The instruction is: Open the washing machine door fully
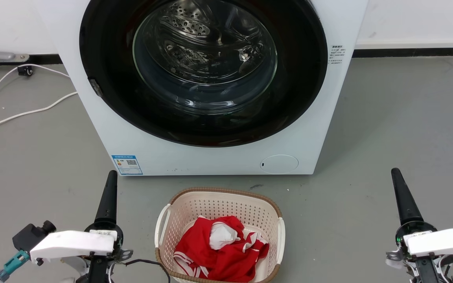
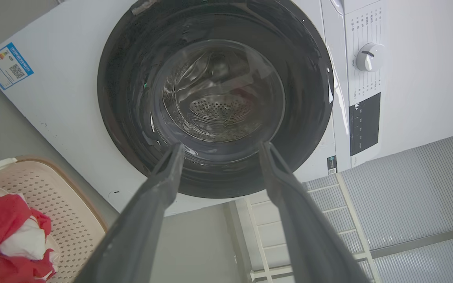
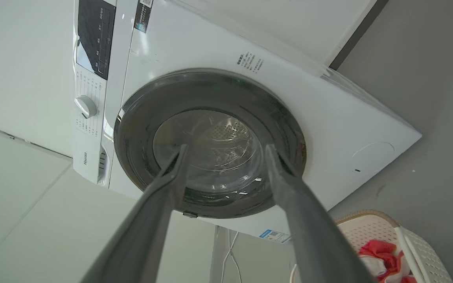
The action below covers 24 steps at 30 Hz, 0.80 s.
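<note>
The washing machine (image 1: pixel 195 159) is a white front-loader standing straight ahead on the grey floor. Its washing machine door (image 1: pixel 205 59), a glossy black ring round a bulging glass bowl, lies flat against the front, with a small grey catch (image 1: pixel 94 87) on its left rim. My left gripper (image 1: pixel 112 173) hangs low at the left and my right gripper (image 1: pixel 395 171) low at the right, both well short of the machine. In the wrist views the left gripper (image 2: pixel 220 146) and the right gripper (image 3: pixel 226 146) stand open and empty, aimed at the door (image 2: pixel 214 98) (image 3: pixel 209 143).
A cream laundry basket (image 1: pixel 218 193) holding red and white clothes (image 1: pixel 218 251) sits on the floor between my arms, just before the machine. White cables (image 1: pixel 22 114) trail over the floor at the left. A white wall runs behind the machine.
</note>
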{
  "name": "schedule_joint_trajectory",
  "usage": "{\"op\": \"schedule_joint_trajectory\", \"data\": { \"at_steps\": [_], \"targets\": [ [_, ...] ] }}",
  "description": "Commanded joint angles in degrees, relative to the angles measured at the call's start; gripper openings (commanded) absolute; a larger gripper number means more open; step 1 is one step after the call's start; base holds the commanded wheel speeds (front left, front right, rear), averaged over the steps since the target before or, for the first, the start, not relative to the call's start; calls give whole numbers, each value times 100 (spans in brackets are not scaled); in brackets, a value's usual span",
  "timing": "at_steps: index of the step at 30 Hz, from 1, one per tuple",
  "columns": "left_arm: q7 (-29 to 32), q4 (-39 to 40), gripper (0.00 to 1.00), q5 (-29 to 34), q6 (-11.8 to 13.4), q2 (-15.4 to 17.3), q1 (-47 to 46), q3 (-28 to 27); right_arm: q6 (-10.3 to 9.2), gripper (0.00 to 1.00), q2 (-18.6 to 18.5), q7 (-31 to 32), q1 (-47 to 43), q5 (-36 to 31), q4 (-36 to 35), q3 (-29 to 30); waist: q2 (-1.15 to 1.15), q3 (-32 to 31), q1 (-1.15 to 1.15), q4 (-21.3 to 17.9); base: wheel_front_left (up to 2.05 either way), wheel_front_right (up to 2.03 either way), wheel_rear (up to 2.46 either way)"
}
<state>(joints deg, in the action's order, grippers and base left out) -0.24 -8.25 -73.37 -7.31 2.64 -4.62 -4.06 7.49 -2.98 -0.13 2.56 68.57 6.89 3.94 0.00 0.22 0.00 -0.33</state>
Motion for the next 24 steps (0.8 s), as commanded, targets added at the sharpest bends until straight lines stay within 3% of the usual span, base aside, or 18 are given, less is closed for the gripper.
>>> {"op": "schedule_joint_trajectory", "data": {
  "at_steps": [1, 13, 24],
  "targets": [
    [-66, 175, 100, 306, -9, 17, -129, 19, 0, 100, -2, -80, 28, -414, -205, -29, 0, -1, 0, 0, 0, 0, 0],
    [-321, 317, 100, 1875, 74, 20, -46, 213, 0, 100, 4, -315, -135, -2212, -535, -101, 0, -16, 0, -4, 0, 0, 0],
    [-515, 316, 100, 2978, 231, 21, 6, 363, 0, 100, 5, -321, -218, -3190, -583, -139, 0, -18, 0, -17, 0, 0, 0]
  ]
}}
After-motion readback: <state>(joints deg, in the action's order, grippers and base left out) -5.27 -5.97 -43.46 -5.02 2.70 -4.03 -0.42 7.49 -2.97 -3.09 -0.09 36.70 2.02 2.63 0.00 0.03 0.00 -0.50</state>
